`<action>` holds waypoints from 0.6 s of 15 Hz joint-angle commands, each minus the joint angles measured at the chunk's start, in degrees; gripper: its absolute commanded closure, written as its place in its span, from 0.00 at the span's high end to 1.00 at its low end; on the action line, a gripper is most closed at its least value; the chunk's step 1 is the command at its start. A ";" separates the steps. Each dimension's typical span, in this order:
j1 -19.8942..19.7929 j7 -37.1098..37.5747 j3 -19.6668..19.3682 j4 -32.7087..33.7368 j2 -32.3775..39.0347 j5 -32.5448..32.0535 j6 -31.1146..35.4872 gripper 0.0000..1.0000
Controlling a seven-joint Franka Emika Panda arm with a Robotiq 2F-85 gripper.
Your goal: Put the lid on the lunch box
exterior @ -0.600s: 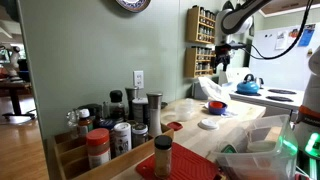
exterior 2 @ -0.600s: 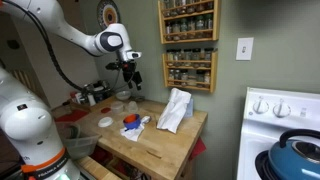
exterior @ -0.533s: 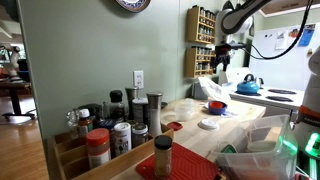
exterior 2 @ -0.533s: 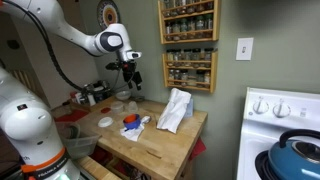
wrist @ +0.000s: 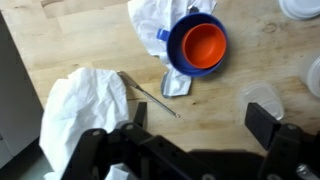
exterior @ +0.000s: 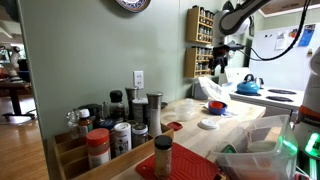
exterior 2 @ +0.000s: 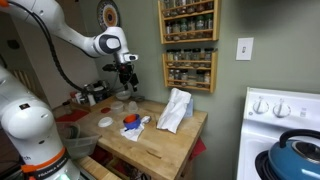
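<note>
1. Early stage, by judgement. Lid (exterior 2: 105,122) flat on the wooden table (exterior 2: 160,140). Lunch box (exterior 2: 122,97) uncovered, nearby toward the wall. The two apart, nothing fitted.
2. Gripper (exterior 2: 127,76) high over the lunch-box end of the table, touching nothing. In the wrist view, jaws spread wide and nothing between them.
3. Left to do: come down on the lid, grasp it, carry it across, seat it on the box rim.
4. Wrist view alone shows:
   - blue bowl (wrist: 197,43) with an orange-red inside;
   - crumpled white cloth (wrist: 85,105);
   - thin metal rod (wrist: 150,93) between them;
   - a white round at the top right corner, likely the lid;
   - a pale translucent round by the right-hand finger, probably the lunch box, too faint to confirm.
5. Exterior views alone show:
   - the arm's height above the table;
   - red disc (exterior: 174,126) near the lid;
   - blue kettle (exterior: 248,85) on the stove.
   Lunch box also made out from that same side.
</note>
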 commanded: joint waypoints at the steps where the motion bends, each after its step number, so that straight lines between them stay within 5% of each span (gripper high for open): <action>1: 6.29 -4.03 1.83 -1.41 2.29 6.05 -1.63 1.00; 7: 14.53 -11.84 5.40 -0.77 8.63 15.15 -5.22 1.00; 9: 15.75 -14.97 6.34 -1.80 10.22 15.61 -0.70 1.00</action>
